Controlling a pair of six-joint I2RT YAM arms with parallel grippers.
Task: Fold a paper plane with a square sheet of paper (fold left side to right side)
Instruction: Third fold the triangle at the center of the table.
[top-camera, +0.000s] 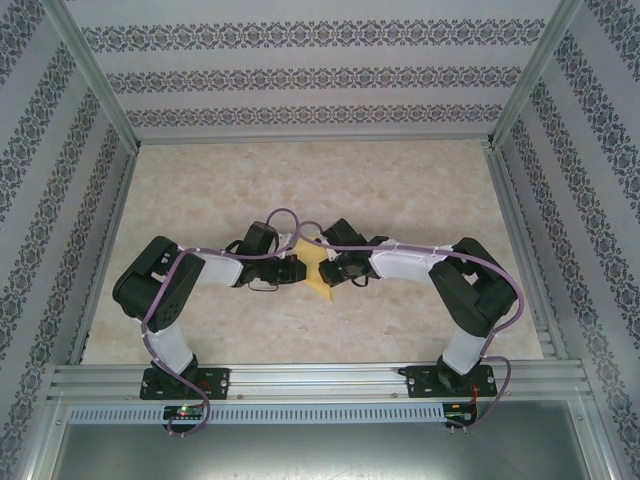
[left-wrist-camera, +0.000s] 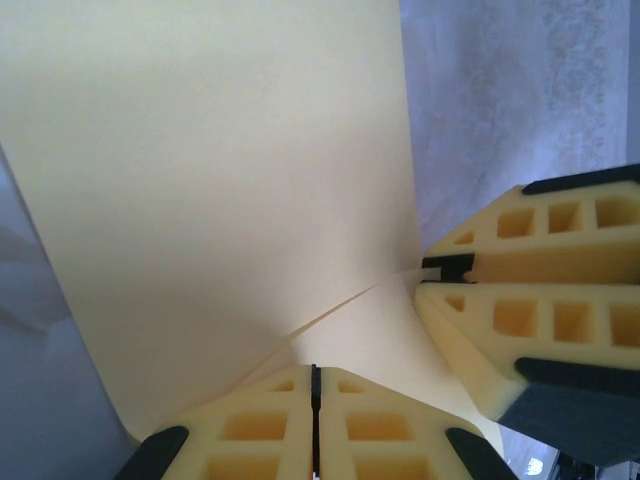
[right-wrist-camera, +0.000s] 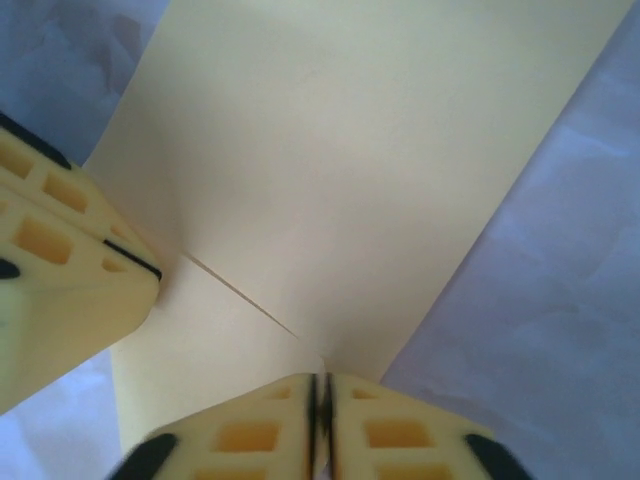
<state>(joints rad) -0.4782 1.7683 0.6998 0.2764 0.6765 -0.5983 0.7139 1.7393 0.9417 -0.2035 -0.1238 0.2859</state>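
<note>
The left gripper (left-wrist-camera: 315, 388) is clamped tight on the square sheet of paper (left-wrist-camera: 220, 170), which fans out from its jaws toward 12 o'clock. At 3 o'clock, the right gripper (left-wrist-camera: 447, 268) is at the same sheet's edge, its jaws opening.

The left claw (top-camera: 291, 268) and right claw (top-camera: 334, 268) stand close together, the left pinched on and the right opening at the thin bright-yellow square sheet of paper (top-camera: 315, 268), which closes the gap between them. Beyond the claws, the beige marbled bench (top-camera: 320, 180) offers open passage. Outboard, the left arm (top-camera: 165, 295) and right arm (top-camera: 460, 285) obstruct sideways approach.
</note>
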